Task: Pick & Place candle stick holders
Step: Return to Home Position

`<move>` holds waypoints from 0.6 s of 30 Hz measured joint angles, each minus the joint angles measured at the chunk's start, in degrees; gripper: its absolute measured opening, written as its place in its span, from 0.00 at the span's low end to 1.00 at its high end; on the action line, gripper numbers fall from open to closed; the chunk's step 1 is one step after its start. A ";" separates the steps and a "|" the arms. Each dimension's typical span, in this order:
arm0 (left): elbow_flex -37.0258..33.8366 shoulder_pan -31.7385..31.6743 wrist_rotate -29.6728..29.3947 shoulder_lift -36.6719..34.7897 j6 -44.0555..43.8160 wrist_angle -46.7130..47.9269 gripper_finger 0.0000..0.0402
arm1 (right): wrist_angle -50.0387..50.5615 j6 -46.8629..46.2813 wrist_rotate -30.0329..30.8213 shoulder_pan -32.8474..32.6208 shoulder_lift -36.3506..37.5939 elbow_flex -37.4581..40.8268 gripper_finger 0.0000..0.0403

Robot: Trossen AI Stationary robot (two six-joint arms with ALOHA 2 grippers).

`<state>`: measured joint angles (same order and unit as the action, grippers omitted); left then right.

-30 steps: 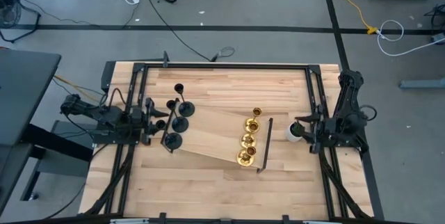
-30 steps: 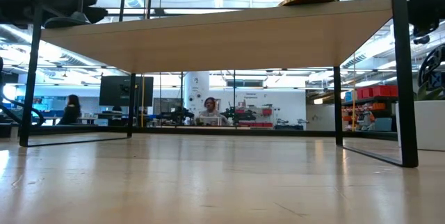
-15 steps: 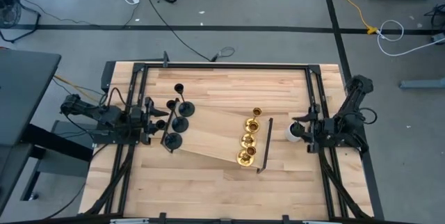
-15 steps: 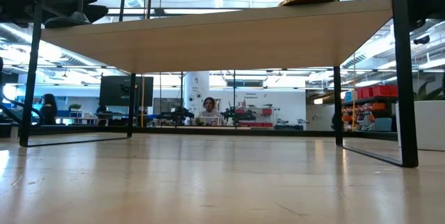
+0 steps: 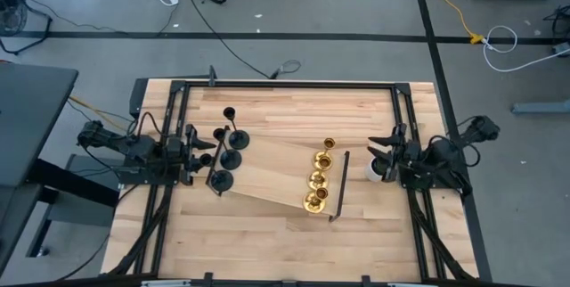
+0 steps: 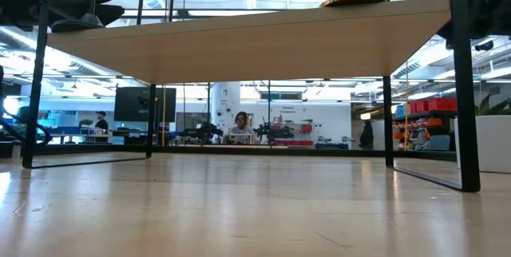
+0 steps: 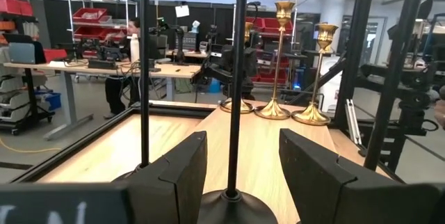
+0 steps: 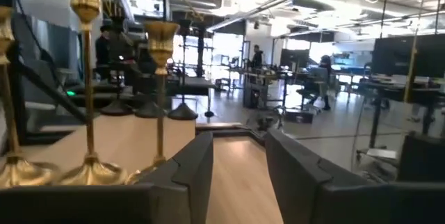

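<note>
Several black candle stick holders stand on their disc bases at the left end of a raised wooden board. Several gold ones stand at its right end and also show in the left wrist view and the right wrist view. My left gripper is open at the board's left end. One black holder's stem stands between its fingers, untouched. My right gripper is open and empty at the board's right end, next to the gold holders.
A small white pot stands on the table under my right gripper. A thin black bar handle runs along the board's right end. The board stands on thin black legs above the table. A black frame rims the table. People show in the room beyond.
My right arm has folded down, with its elbow swinging out toward the table's right edge. Its gripper stays by the white pot at the board's right end. The holders stand as before.
</note>
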<state>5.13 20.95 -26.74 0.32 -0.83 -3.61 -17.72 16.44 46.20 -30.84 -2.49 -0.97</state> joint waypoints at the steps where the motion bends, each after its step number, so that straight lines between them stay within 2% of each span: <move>1: 0.00 0.00 0.00 0.00 0.12 0.02 0.45 | 0.13 -0.86 -1.87 1.20 0.08 0.00 0.32; 4: 0.00 0.00 0.00 0.00 0.43 0.06 0.45 | 3.50 -4.64 -7.42 4.97 0.09 0.00 0.30; 8: 0.02 0.00 0.04 0.00 0.42 0.67 0.45 | 8.22 -10.03 -9.24 9.78 0.07 0.00 0.27; 13: 0.02 0.00 1.18 0.00 -0.01 1.15 0.45 | 8.74 -13.63 -19.84 13.78 0.07 0.00 0.24; 18: 0.02 0.02 2.43 0.00 -0.03 2.46 0.45 | 14.11 -18.15 -21.24 15.37 -0.63 0.00 0.22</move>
<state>5.15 20.97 -24.32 0.32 -0.86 -1.15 -3.60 -1.71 24.96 -15.48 -3.12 -0.97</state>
